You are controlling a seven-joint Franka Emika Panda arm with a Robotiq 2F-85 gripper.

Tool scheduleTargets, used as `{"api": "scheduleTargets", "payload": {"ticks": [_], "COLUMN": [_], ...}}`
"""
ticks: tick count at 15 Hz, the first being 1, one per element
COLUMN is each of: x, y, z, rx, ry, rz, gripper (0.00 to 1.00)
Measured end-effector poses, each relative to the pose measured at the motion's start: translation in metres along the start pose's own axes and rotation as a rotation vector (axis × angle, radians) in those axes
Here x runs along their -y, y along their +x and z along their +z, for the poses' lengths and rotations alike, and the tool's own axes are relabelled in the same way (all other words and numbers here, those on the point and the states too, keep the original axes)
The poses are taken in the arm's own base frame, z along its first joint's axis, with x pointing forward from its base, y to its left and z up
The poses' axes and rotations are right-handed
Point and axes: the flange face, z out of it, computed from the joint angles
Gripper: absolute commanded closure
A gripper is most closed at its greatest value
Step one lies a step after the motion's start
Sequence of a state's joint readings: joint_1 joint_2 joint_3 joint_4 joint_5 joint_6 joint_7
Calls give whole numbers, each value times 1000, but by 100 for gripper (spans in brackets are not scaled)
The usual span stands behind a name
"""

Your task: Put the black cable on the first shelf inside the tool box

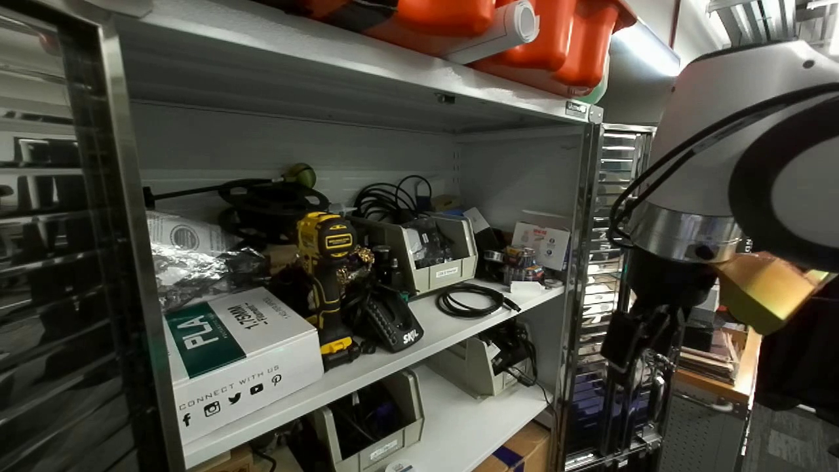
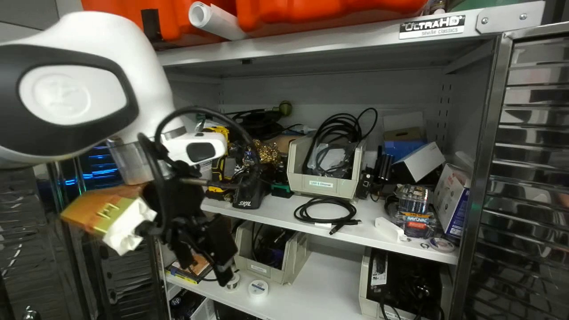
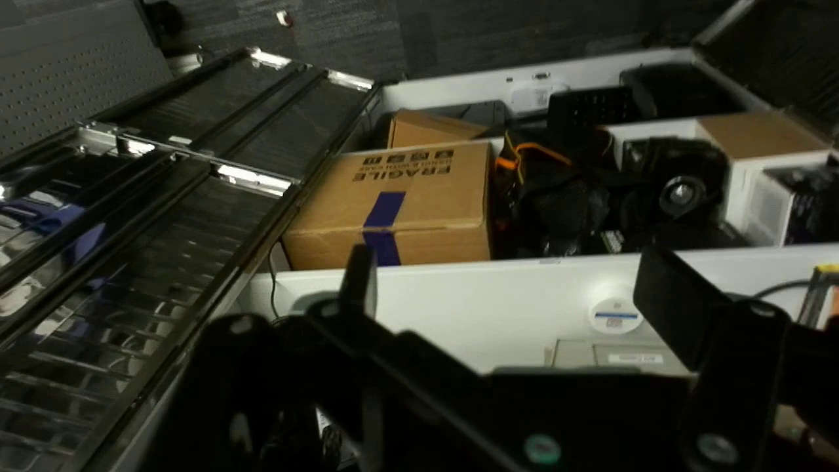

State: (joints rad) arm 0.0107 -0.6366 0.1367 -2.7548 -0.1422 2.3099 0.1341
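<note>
Open cabinet (image 2: 320, 46), spread gripper (image 3: 518, 288), coiled black cable (image 2: 331, 220)

The cabinet is the biggest thing before me, its slatted metal doors (image 2: 526, 186) standing wide. My white arm (image 2: 71, 95) takes up an edge of both exterior views. Orange containers (image 2: 329, 15) sit on top of the cabinet. Inside, the upper shelf (image 2: 275, 211) runs above a lower shelf (image 2: 329, 275), and beneath that my wrist view shows a cardboard box (image 3: 432, 203) marked FRAGILE. On the upper shelf, in an exterior view, stands a white PLA box (image 1: 249, 347); further along sits a gray bin (image 2: 342, 187) with cords (image 2: 331, 124) in it. My gripper hangs tilted downward, apart from the black cable, its two fingers (image 3: 357, 282) far from each other. A yellow and black drill (image 1: 326, 246) stands upright beside the PLA box, with a black unit (image 1: 396, 321) marked SKIL next to it. The black cable lies loosely coiled on the upper shelf, just in front of the gray bin, one end pointing toward the shelf's front edge. Smallest, a round white object (image 3: 615, 314) rests on the lower shelf.
</note>
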Motion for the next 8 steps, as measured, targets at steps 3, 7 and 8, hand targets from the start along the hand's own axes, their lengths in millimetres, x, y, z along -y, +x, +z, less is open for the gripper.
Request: {"api": "scheduleTargets", "payload": {"ticks": [3,7,8], "x": [-40,-84,-93], "y": [22,58,70], "z": [27,53,56], "rx": [-30,5,8], "ry": [49,90,99], "rz": [121,257,282], "gripper": [0,0,0]}}
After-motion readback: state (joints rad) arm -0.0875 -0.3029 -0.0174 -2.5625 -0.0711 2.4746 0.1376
